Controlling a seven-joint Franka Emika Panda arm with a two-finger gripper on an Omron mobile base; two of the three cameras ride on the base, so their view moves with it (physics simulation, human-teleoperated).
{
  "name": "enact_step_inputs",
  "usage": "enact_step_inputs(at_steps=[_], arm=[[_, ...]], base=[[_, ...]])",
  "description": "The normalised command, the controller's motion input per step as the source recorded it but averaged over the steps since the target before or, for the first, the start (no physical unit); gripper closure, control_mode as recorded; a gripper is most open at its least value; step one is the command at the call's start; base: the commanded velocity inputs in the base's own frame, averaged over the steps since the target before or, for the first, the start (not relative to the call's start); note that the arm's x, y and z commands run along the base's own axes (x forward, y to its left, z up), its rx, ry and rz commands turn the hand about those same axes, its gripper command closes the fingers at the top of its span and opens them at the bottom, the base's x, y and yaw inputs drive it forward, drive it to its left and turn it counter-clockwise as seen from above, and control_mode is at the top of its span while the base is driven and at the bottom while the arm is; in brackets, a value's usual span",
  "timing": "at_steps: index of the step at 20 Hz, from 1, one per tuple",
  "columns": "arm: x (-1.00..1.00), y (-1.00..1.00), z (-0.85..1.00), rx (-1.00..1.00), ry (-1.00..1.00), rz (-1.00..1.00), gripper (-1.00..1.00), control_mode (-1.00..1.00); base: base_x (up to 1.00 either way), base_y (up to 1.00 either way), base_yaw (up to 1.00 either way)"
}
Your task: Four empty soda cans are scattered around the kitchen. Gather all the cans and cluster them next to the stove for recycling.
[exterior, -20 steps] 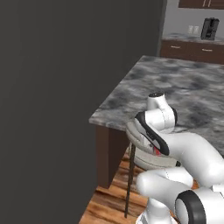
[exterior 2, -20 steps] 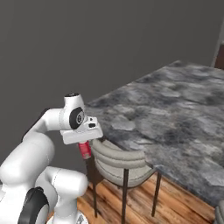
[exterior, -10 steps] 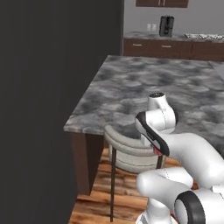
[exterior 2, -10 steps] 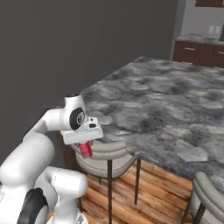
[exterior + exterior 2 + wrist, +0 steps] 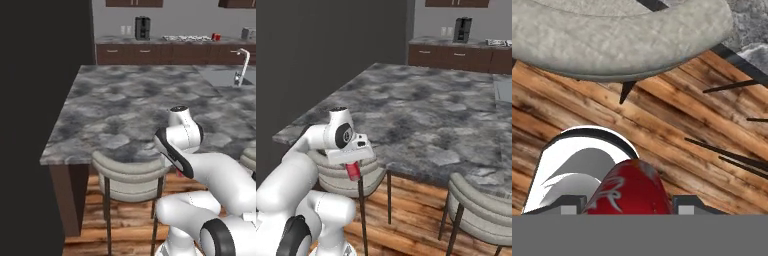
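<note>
- Fingers point(image 5: 354, 169) are closed on a red soda can point(image 5: 353, 171), which hangs below the hand, in the air beside the bench point(image 5: 421, 120) edge and next to a stool point(image 5: 348, 172); in the hand view the can point(image 5: 630, 192) sits between the two dark finger tips, over the wooden floor point(image 5: 677, 125).
- An empty can like this is probably very light, so lifting should cost nothing, though its thin wall would likely dent under a hard squeeze.
- Its smooth painted side looks slippery; taking it across the middle of the body, well below the rim, seems the safest hold.
- Carried upright, it should swing little when the base drives.
- Another small red thing point(image 5: 216, 36) stands on the far counter point(image 5: 165, 39), too small to tell whether it is a can.
</note>
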Motion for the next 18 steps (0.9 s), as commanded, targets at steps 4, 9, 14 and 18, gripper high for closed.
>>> enact_step_inputs(at_steps=[4, 9, 14, 18], arm=[[0.00, 0.00, 0.00, 0.00, 0.00, 0.00, 1.00, 1.00], [0.00, 0.00, 0.00, 0.00, 0.00, 0.00, 1.00, 1.00], [0.00, 0.00, 0.00, 0.00, 0.00, 0.00, 1.00, 1.00], [0.00, 0.00, 0.00, 0.00, 0.00, 0.00, 1.00, 1.00]], base=[[-0.01, -0.64, -0.29], [0.00, -0.93, -0.13], [0.00, -0.95, -0.13], [-0.14, -0.80, -0.17]])
